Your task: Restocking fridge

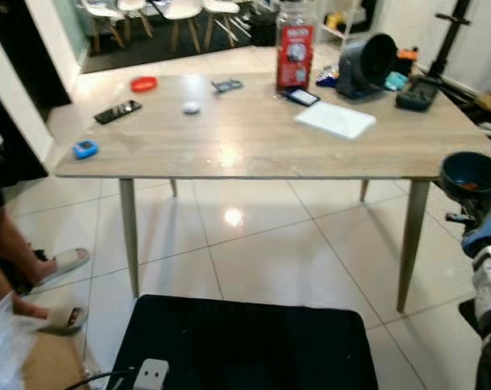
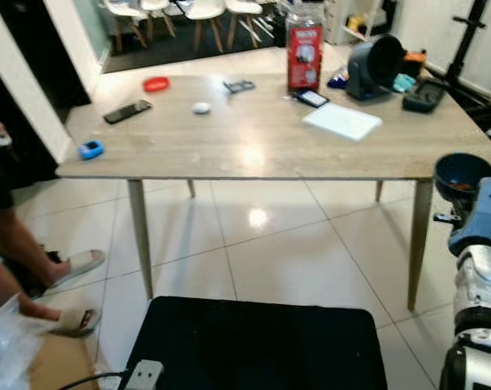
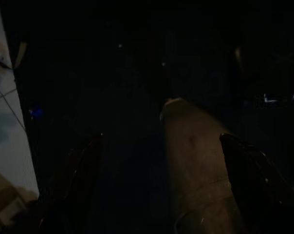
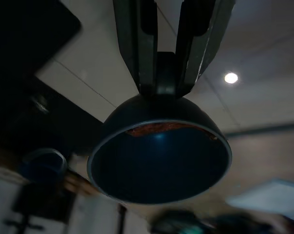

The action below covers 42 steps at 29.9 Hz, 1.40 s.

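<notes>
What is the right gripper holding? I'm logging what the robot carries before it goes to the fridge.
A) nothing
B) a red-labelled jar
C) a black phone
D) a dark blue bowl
D: the right gripper is clamped on the short handle of the dark blue bowl, held beside the right end of the table.

Dark blue bowl (image 4: 159, 161), held aloft, tilted

A long pale wood-grain table (image 1: 254, 142) on slim tapered legs stands on glossy cream floor tiles (image 1: 262, 252) that mirror a ceiling light. White chairs with wooden legs (image 1: 180, 12) sit beyond it on a dark rug. A black mat (image 1: 245, 345) lies nearest.
</notes>
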Available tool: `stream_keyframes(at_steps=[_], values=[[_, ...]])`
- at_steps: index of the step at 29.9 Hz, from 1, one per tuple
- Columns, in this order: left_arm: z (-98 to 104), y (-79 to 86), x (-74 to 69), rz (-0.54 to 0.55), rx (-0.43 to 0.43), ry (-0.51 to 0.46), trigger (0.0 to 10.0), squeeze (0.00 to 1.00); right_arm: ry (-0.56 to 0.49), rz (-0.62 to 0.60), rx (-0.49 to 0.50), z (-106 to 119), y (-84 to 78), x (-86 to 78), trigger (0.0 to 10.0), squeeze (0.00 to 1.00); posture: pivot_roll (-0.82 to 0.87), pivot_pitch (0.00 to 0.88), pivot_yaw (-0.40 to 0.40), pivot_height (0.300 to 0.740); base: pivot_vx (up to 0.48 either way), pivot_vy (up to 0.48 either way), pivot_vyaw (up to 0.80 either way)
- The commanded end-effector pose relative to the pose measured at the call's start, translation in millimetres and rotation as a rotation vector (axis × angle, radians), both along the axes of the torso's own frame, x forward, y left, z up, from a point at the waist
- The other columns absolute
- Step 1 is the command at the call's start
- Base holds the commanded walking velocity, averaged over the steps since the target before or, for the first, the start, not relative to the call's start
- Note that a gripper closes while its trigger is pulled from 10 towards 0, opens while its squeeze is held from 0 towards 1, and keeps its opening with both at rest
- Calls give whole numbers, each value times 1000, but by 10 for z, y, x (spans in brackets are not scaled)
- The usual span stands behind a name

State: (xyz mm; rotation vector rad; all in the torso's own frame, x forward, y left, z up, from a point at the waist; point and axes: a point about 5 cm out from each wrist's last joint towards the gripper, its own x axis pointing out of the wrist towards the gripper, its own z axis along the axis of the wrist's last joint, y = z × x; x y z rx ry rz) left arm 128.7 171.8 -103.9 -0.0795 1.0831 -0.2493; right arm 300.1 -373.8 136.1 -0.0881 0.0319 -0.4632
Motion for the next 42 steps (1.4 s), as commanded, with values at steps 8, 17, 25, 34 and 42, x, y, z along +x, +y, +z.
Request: stream_keyframes(at_steps=[8, 17, 25, 34, 42], values=[[-5, 37, -22, -14, 15, 10, 10000, 0, 140, -143, 1, -322, -147, -271, 10000, 0, -47, 0, 98, 740, 0, 0, -800], [-2, 27, -11, -23, 16, 5, 10000, 0, 274, -86, 114, -933, 203, -463, 10000, 0, -49, 0, 93, 740, 0, 0, -800], [0, 47, -11, -34, 26, 7, 10000, 0, 336, 40, 200, -1237, 570, -501, 10000, 0, -52, 0, 97, 740, 0, 0, -800], [5, 44, 12, -46, 33, 4, 10000, 0, 378, 170, 251, -1424, 909, -510, 10000, 0, -54, 0, 102, 740, 0, 0, -800], [6, 38, 19, -43, 33, 5, 10000, 0, 366, 290, 282, -1454, 1135, -451, 10000, 0, -52, 0, 103, 740, 0, 0, -800]])
